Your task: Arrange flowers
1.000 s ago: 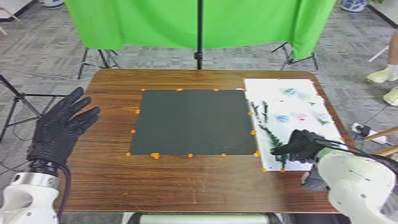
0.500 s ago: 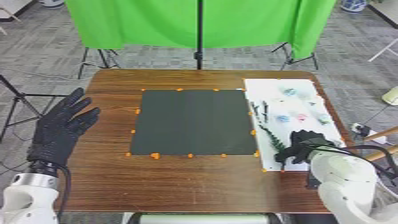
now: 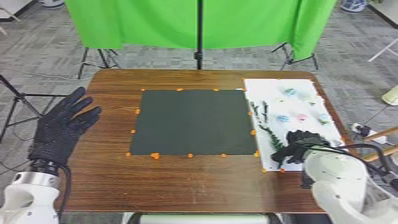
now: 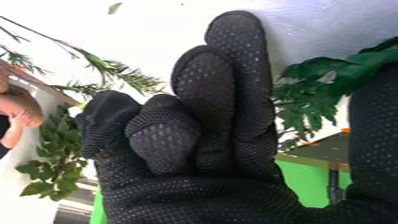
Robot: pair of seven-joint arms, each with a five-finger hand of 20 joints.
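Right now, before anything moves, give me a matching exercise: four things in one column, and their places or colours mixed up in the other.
Things:
1. Mat
2. Flowers
3. Left hand
4. Right hand

Places or colours:
A. Over the near part of the white sheet
B. At the left edge of the table
C. Mid-table, orange dots around it
D. Pale blue and pink

Right pairs: 1-C, 2-D, 3-B, 4-A.
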